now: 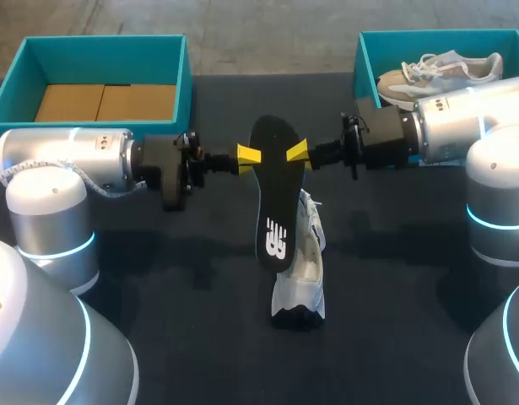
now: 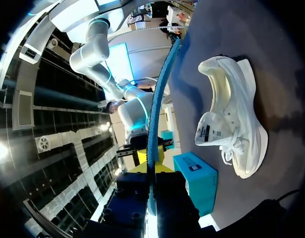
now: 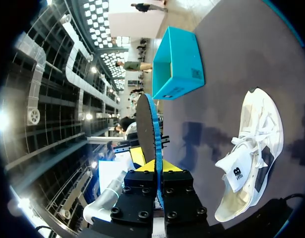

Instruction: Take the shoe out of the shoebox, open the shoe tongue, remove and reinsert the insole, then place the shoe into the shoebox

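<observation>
Insole (image 1: pixel 272 198): black, thin, probably light and bendy. Held roughly flat over mid-bench (image 1: pixel 158 278), above the white sneaker (image 1: pixel 303 274). Left gripper (image 1: pixel 248 155) and right gripper (image 1: pixel 298 152) fingers clamp its opposite edges. Best gripped by the edges, firmly but gently.

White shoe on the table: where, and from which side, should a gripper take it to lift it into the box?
Probably the side wall of the shoe at its open mouth, coming from above. The mouth faces up with the tongue pulled out, so one finger could slip inside and the other stay outside.
</observation>
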Available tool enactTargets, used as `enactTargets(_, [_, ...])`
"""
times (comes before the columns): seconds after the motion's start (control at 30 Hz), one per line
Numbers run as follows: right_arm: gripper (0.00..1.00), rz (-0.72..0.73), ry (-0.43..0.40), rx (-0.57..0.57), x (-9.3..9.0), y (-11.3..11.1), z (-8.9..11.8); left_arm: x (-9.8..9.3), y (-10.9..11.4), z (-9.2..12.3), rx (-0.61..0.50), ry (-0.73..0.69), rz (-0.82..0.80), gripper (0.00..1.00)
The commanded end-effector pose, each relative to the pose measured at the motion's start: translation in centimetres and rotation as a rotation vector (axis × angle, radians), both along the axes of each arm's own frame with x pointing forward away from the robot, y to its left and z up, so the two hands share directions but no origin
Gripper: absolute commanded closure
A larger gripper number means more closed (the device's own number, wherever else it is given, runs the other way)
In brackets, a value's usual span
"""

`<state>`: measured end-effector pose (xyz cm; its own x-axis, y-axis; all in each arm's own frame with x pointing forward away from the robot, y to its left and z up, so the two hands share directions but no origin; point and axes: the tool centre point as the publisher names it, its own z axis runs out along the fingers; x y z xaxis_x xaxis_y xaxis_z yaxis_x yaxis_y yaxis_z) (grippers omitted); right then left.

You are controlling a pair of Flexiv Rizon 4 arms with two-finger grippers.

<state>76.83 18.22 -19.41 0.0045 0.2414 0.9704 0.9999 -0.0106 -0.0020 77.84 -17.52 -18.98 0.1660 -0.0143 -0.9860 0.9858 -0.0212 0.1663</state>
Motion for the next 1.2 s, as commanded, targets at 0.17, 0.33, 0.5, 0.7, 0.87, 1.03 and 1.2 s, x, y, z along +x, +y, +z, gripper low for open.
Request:
enactTargets(0.17, [0.00,-0.006,0.010,-0.002,0.0,0.2,0.0,-0.3,-0.2,-0.1,-0.008,-0.007,-0.003,1.00])
enactTargets(0.33, [0.00,-0.018,0.020,-0.009,-0.1,-0.1,0.1,-0.5,-0.1,0.0,-0.010,-0.009,-0.005,1.00])
enactTargets(0.5, [0.00,-0.044,0.047,-0.016,-0.7,-1.0,-0.1,-0.8,0.1,0.2,-0.014,-0.006,-0.005,1.00])
enactTargets(0.7, [0.00,-0.067,0.071,-0.013,-1.5,-2.0,-0.1,-1.4,0.2,0.4,-0.017,0.012,-0.011,1.00])
enactTargets(0.87, [0.00,-0.093,0.090,-0.032,-2.1,-3.0,-0.3,-2.3,0.6,0.6,-0.005,0.032,-0.022,1.00])
enactTargets(1.03, [0.00,-0.125,0.103,-0.040,-3.0,-4.2,-0.6,-3.3,1.2,0.5,0.013,0.057,-0.032,1.00])
enactTargets(1.2, [0.00,-0.142,0.120,-0.064,-3.8,-5.1,-0.6,-4.4,1.2,0.2,0.024,0.087,-0.048,1.00])
